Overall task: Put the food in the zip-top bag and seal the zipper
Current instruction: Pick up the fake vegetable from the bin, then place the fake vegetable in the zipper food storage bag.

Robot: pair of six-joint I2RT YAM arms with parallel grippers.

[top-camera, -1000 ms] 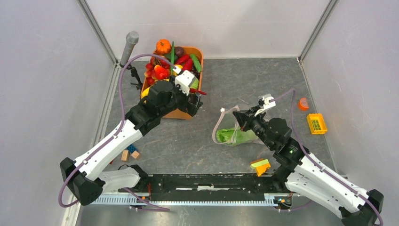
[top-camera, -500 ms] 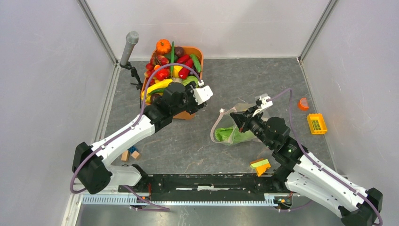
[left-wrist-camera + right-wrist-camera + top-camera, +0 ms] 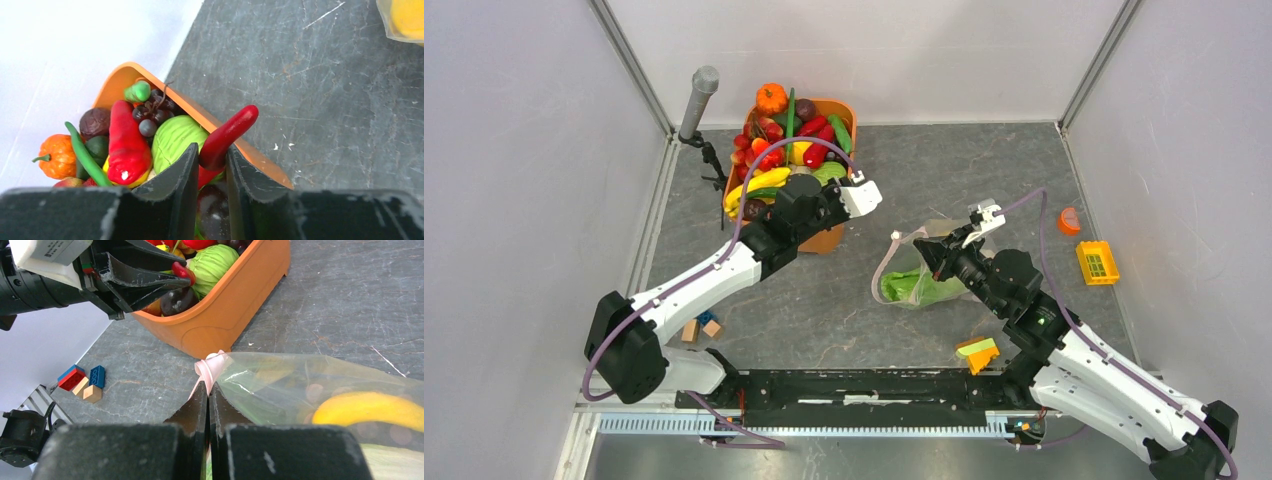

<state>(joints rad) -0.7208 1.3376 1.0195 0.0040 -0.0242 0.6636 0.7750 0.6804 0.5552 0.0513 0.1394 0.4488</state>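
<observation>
Nearest, the right pincer (image 3: 207, 390) is pinched fully closed on the zipper (image 3: 212, 365), the pale pink strip at a corner of the zip-top bag (image 3: 300, 372). That film looks thin, limp and slippery, so the stiffer strip is the sensible hold; the mouth will likely sag unless lifted. Just beyond the fingertips, the bag rests on the worktop (image 3: 350, 300) with a yellow banana (image 3: 365, 407) and a green leafy cabbage (image 3: 919, 290) inside. Farther off, the left pincer (image 3: 210, 155) is narrowed onto a red chili (image 3: 230, 132), gripping its lower part, tip jutting ahead. Being hard, light, glossy plastic, it may swivel. Under and behind this pincer sits the orange tub (image 3: 117, 80), heaped with toy produce
</observation>
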